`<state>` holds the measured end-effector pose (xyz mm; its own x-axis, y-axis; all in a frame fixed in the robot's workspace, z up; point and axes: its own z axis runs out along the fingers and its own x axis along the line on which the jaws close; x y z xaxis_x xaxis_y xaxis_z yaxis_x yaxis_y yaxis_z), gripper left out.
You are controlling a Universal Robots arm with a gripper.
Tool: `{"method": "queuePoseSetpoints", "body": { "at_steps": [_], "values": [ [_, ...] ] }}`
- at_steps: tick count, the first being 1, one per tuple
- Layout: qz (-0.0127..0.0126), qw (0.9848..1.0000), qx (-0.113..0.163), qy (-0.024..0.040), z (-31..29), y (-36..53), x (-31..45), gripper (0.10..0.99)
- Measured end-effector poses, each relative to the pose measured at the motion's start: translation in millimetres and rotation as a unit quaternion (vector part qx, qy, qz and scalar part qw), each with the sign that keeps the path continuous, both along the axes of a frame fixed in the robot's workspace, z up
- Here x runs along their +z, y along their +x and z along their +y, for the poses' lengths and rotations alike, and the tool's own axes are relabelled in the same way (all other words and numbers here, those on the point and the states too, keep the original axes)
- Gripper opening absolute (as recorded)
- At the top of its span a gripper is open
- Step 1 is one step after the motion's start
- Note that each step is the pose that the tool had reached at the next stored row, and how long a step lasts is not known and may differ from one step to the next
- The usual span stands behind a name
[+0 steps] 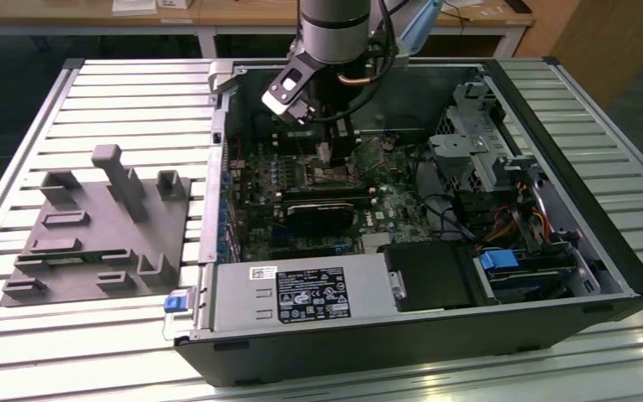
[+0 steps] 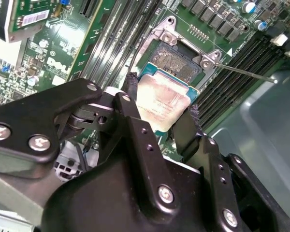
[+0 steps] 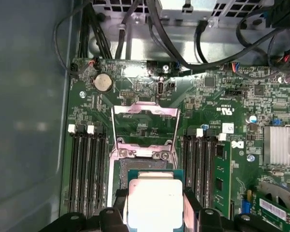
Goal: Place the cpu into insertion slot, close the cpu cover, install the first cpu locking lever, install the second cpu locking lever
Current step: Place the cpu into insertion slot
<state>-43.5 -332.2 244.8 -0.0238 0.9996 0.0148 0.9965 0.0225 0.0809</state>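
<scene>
in the exterior view the grey and silver robot arm (image 1: 333, 25) reaches down from 12 o'clock into an open black and silver computer case (image 1: 623, 251) lying on a slatted metal table (image 1: 110, 84). its black two-fingered gripper (image 1: 324, 151) hangs at about 10 o'clock from the middle of the case opening. a grey moulded fixture plate (image 1: 98, 226) lies on the table at 9 o'clock from the case, well apart from the gripper, and a silver box-shaped power supply (image 1: 288, 293) sits at about 7 o'clock inside the case. in both wrist views the gripper (image 2: 160, 99) (image 3: 153, 203) is clamped narrow on a small, flat, square, silver-grey metal-faced cpu (image 2: 162, 101) (image 3: 153, 205), one black finger (image 2: 130, 87) on each of two opposite edges. the cpu is held face up just over the near part of the square, silvery-rimmed, dark-centred insertion slot (image 2: 176, 60) (image 3: 117, 179) in the green circuit board (image 2: 53, 58) (image 3: 217, 96); much of the slot's centre lies uncovered beyond it, so the chip is not seated, and whether it touches the rim i cannot tell. in the first wrist view the thin, square, silvery windowed cpu cover (image 3: 145, 107) stands swung open on the far side of the slot. long black memory slots (image 3: 87, 169) run on both sides of the slot.
</scene>
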Motion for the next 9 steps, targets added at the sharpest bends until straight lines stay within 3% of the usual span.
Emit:
{"method": "queuePoseSetpoints", "body": {
  "at_steps": [9],
  "values": [
    [0.0000,1.0000,0.000,-0.0001,0.9,-1.9,-16.1,0.537]
  ]
}}
